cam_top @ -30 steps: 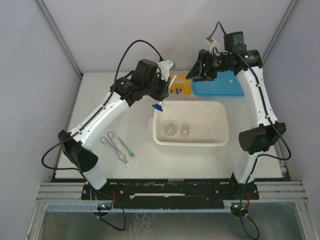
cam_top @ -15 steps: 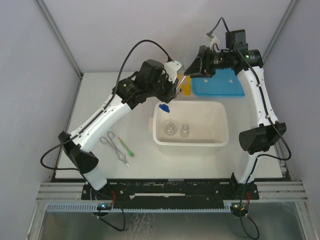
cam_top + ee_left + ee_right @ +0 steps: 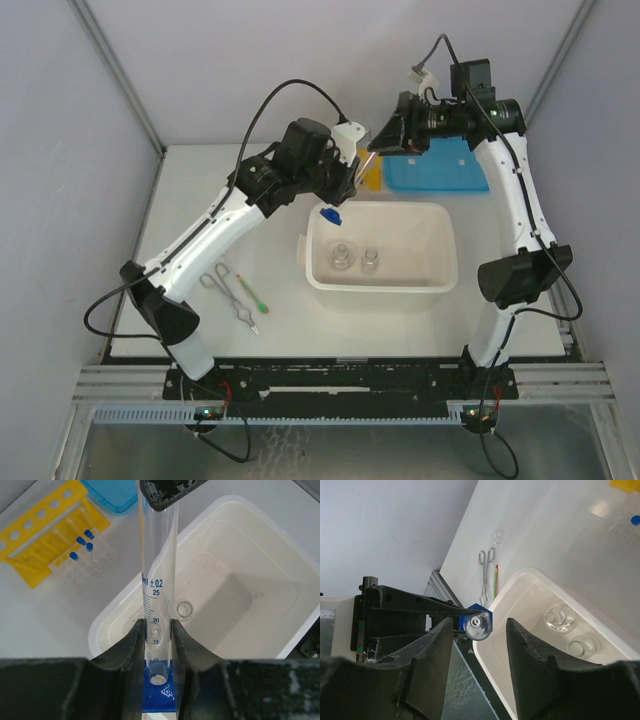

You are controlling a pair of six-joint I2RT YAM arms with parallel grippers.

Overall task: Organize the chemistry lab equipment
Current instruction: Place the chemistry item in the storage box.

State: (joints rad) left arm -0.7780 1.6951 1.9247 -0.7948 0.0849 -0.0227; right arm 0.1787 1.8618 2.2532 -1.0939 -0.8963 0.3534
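Gripped near its blue base by the left end effector (image 3: 156, 645), graduated cylinder (image 3: 156, 570) held over white tub (image 3: 260, 645)'s far-left corner, right end effector (image 3: 479, 640) spread around its mouth; risks slipping or cracking if pinched off-centre.

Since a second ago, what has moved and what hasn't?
The left gripper, shut on the graduated cylinder, swung it right and slightly up over the white tub's far-left corner, toward the right gripper. That gripper barely moved, its open jaws now around the cylinder's top end. Tongs, green-tipped stick and flasks stayed put.
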